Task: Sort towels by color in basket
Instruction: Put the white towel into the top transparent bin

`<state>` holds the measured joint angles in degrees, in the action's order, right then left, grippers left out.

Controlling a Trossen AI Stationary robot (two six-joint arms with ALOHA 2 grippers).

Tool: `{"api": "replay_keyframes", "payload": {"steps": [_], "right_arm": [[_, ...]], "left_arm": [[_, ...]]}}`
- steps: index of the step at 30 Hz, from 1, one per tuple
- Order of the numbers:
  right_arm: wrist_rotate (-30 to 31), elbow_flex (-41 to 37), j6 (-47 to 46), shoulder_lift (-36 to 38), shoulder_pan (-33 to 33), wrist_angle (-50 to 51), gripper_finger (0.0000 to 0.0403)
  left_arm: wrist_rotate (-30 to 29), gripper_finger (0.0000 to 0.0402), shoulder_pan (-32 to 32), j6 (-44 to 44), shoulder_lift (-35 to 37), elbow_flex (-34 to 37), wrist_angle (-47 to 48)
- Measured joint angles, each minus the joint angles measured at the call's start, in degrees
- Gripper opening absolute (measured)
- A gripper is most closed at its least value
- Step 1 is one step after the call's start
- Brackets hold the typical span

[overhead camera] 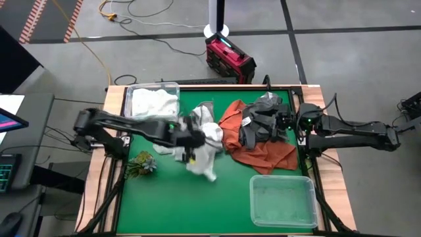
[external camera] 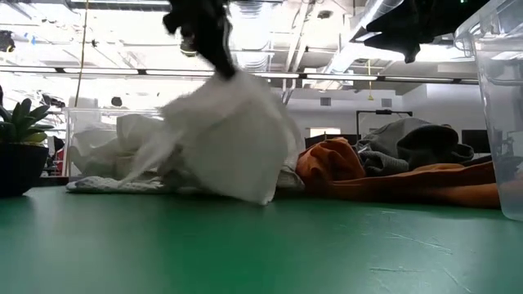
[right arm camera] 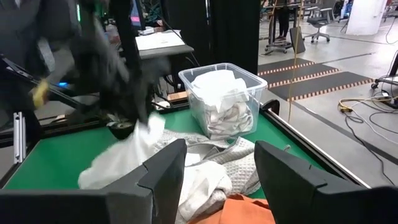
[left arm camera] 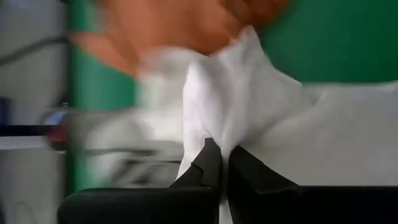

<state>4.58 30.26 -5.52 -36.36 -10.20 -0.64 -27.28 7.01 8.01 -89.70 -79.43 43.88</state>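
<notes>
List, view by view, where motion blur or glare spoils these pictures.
High view: the left gripper and white towel smear. Low view: the towel blurs, ceiling lights glare. Left wrist view: the orange towel behind streaks. Right wrist view: the left arm blurs; the bin is crisp.

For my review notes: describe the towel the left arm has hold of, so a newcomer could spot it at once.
On the green table, look left of the rust orange towel. The white towel hangs there, pinched in the shut left gripper. Unlike its neighbours, it is plain white and lifted up.
</notes>
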Motion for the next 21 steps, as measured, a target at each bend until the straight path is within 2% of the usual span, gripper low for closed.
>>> {"api": "replay_keyframes", "payload": {"steps": [5,12,18,21], "right_arm": [[0.00,0.00,-0.01,0.00,0.07,0.05,0.0223],[0.00,0.00,0.88,0.00,0.07,-0.18,0.0223],[0.00,0.00,0.92,-0.53,0.07,-1.44,0.0223],[0.00,0.00,0.92,-1.32,0.07,-1.84,0.0223]], "left_arm": [[-17.57,0.0001,-0.53,2.84,10.87,-0.18,-3.32],[-38.57,0.0001,-1.46,14.14,22.55,-0.23,-10.02],[-51.03,0.0000,-4.99,21.47,27.56,-0.23,-12.85],[-53.86,0.0000,-7.38,23.18,29.13,-0.23,-13.26]]}}
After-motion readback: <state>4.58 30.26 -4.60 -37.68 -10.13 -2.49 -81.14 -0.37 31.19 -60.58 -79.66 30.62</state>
